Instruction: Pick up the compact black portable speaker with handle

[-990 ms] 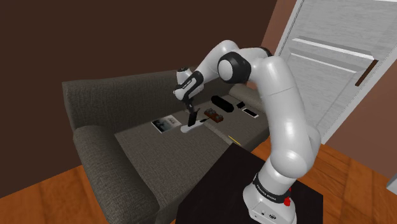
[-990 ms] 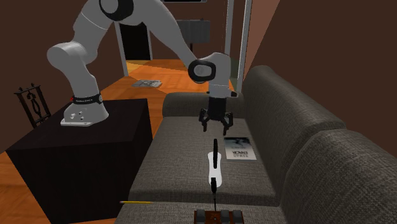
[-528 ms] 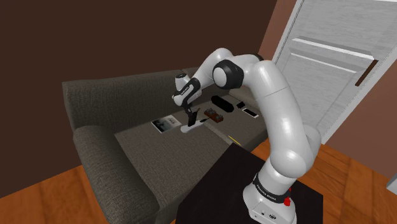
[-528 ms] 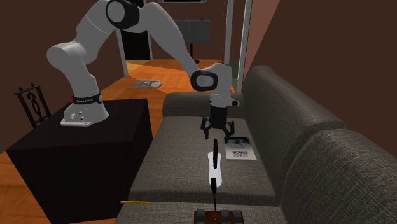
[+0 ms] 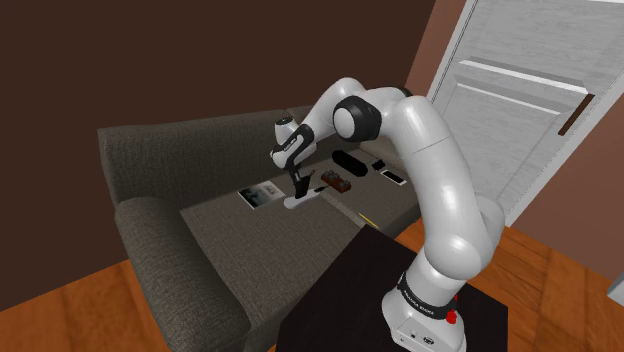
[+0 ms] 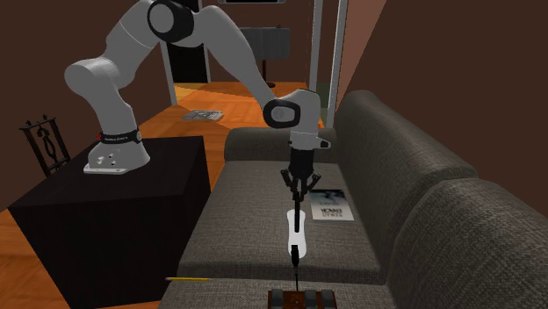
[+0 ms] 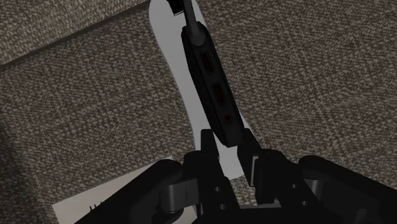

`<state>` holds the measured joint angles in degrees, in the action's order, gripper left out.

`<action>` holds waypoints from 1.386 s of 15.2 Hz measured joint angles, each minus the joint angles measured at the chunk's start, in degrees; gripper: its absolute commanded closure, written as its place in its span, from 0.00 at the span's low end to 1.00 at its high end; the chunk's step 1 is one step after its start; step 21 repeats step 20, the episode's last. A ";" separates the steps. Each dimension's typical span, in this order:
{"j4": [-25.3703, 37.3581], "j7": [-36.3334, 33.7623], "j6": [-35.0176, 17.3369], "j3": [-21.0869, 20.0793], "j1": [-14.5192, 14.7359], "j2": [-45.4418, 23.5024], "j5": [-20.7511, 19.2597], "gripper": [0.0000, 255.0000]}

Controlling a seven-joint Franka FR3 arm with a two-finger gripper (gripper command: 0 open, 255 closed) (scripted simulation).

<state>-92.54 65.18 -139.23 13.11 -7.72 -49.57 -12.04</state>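
Standing beneath the hand [image 6: 299, 189], speaker [image 6: 295, 233], its body between the fingers.

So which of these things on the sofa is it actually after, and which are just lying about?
In the job: speaker, black with a handle; pincer at the end of its body.
Lying about: white thing under the speaker, booklet, black oblong thing, brown box, phone, yellow pencil.
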 measured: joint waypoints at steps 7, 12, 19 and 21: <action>-0.59 0.26 0.72 0.09 0.07 1.31 -0.06 1.00; -1.77 0.70 2.52 0.27 0.40 4.34 -0.19 1.00; -2.66 1.57 5.51 0.50 0.68 8.33 -0.31 1.00; -2.54 1.66 5.87 0.51 0.70 8.60 -0.29 1.00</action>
